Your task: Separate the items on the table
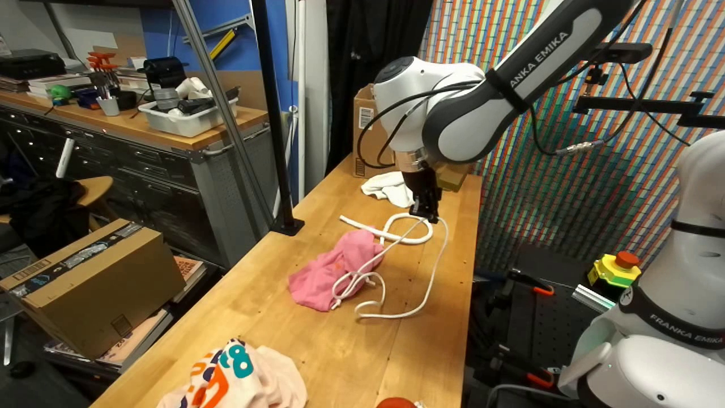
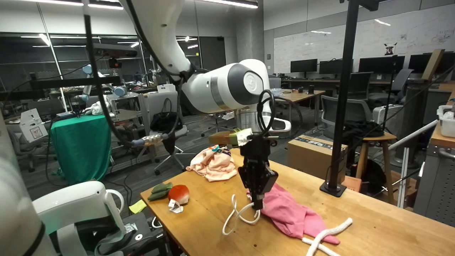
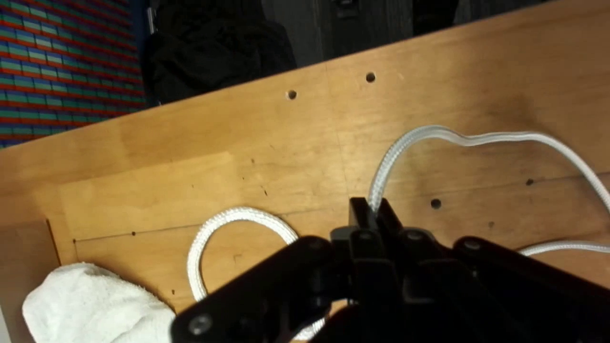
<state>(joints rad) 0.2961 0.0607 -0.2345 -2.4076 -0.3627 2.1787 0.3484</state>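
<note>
Pink cloth [image 1: 325, 277] on counter [image 1: 396, 357] | long axis aslant to the counter's length, tapered end toward labelled cardboard box [image 1: 371, 139] | thin white cord [image 3: 495, 137] pinched in downward-pointing gripper [image 3: 374, 210], another stretch looping over the pink cloth

Wht/gry arm [image 1: 470, 136], blk cables [image 1: 447, 89], "FRANKA EMIKA" mkg [image 1: 687, 330].
</note>
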